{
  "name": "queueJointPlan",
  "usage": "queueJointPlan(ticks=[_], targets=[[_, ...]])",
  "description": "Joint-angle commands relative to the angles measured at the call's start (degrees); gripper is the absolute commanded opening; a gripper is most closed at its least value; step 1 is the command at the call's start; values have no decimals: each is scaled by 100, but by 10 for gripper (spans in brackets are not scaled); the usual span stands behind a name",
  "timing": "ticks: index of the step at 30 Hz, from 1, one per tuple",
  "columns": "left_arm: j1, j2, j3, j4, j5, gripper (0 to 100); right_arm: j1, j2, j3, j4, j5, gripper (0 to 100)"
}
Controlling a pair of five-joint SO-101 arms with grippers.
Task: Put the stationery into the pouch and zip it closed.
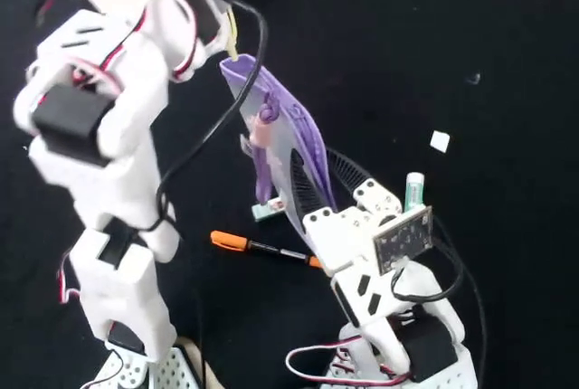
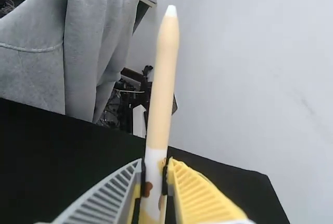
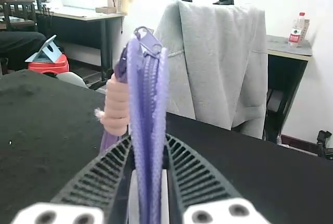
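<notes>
Overhead, an orange pen (image 1: 267, 249) lies near the clamped purple pouch (image 1: 303, 136).

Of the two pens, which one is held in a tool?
The pale yellow pen, clamped in the left tool. The orange-capped pen lies loose on the black table.

A black table (image 1: 507, 63) carries everything. A dark pen with an orange cap (image 1: 262, 248) lies flat on it near the front, cap end pointing toward the left arm's side, its other end showing beside the right arm. A small teal-and-white piece (image 1: 268, 211) rests just behind the pen. Farther right a green-and-white tube (image 1: 414, 190) lies partly hidden, and a small white block (image 1: 440, 141) sits apart beyond it. Two white arm bases (image 1: 145, 366) stand at the near edge.
</notes>
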Motion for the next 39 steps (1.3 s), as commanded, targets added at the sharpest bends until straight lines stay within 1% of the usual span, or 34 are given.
queueJointPlan(ticks=[1, 7, 10, 13, 23, 33, 39], targets=[[171, 123, -198, -193, 26, 29, -62, -558, -303, 18, 9, 11], [31, 325, -189, -176, 26, 29, -62, -549, -479, 35, 44, 11], [-92, 369, -189, 18, 26, 29, -62, -549, -541, 35, 26, 11], [-101, 343, -189, 211, 18, 29, -62, -549, -646, 35, 0, 11], [-57, 378, -198, 211, 18, 29, -70, -549, -1042, 264, -18, 11], [462, 387, -163, 220, -18, 29, -70, -549, -1147, 264, -18, 11], [655, 475, -92, 229, -9, 29, -70, -549, -1191, 237, -9, 11]])
